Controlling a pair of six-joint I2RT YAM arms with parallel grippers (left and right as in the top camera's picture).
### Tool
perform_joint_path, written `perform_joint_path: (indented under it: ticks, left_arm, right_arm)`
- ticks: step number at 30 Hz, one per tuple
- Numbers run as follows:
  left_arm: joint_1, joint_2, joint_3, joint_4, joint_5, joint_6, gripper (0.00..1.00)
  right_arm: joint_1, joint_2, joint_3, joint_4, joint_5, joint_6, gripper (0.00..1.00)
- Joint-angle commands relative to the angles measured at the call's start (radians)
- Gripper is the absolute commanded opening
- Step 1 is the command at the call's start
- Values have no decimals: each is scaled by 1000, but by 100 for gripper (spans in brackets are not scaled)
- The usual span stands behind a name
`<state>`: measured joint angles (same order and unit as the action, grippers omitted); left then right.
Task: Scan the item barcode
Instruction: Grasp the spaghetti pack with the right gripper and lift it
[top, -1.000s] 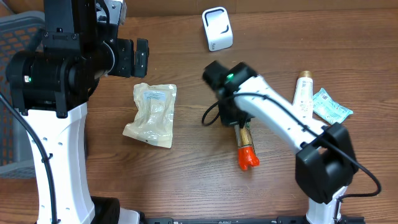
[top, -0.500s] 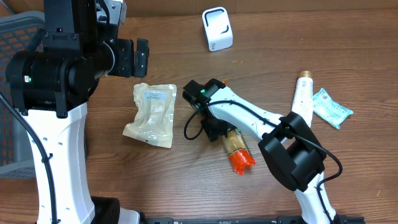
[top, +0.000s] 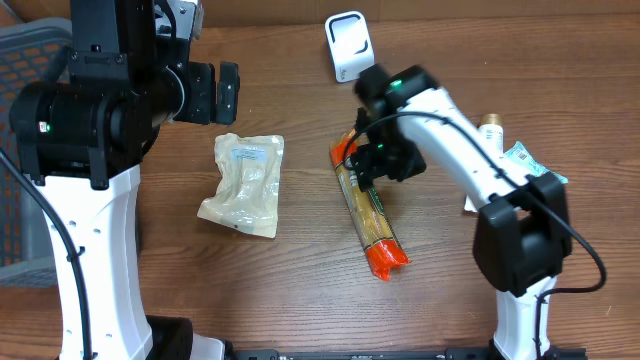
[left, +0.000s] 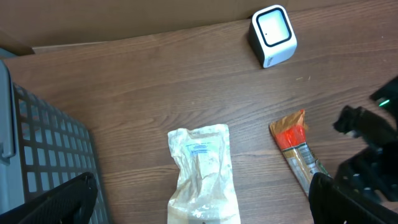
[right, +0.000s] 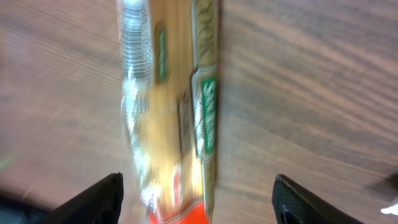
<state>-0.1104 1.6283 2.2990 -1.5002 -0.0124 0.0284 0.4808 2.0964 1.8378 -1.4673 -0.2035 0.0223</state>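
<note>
My right gripper's (right: 199, 193) jaws hang wide and empty over the long packet (top: 368, 215) lying on the worktop (top: 300, 290) near the scanner (top: 349, 45), so I'd grip it mid-length and face its barcode squarely to the scanner

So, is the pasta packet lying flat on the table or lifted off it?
Lying flat: the pasta packet stretches full length on the table, with the right gripper open above it, not clamping it.
</note>
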Motion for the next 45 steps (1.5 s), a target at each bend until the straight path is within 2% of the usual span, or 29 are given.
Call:
perform_joint_path:
  ticks: [1, 4, 10, 13, 17, 20, 22, 24, 26, 33, 40, 45]
  left_arm:
    - [-1, 6, 4, 1, -2, -6, 99]
    - [-1, 6, 4, 1, -2, -6, 100]
    - [-1, 6, 4, 1, -2, -6, 100]
    - [-1, 6, 4, 1, -2, -6, 100]
    - [-1, 6, 4, 1, -2, -6, 100]
    - [-1, 6, 4, 1, -2, -6, 100]
    - [-1, 6, 4, 1, -2, -6, 99]
    - [-1, 6, 4, 1, -2, -6, 100]
    - [-1, 6, 4, 1, -2, -6, 100]
    - [-1, 6, 4, 1, -2, -6, 100]
    - [-1, 6, 4, 1, -2, -6, 100]
    - [-1, 6, 4, 1, -2, -6, 99]
  right_arm:
    - [-28, -28, -59, 5, -249, -188, 80]
    - [-27, -28, -153, 37, -319, -240, 84]
    - [-10, -28, -311, 92, -284, -240, 90]
    - [-10, -28, -398, 191, -272, -221, 93]
    - [-9, -28, -450, 291, -272, -165, 92]
    - [-9, -28, -474, 330, -272, -150, 80]
    - [-9, -28, -491, 350, -272, -149, 61]
    - [-9, -28, -496, 356, -272, -149, 33]
    - [-11, -28, -494, 357, -272, -149, 21]
    - [-32, -41, -409, 274, -209, -124, 13]
    - [29, -98, -192, 152, 255, 154, 4]
    - [180, -87, -204, 142, 618, 301, 4]
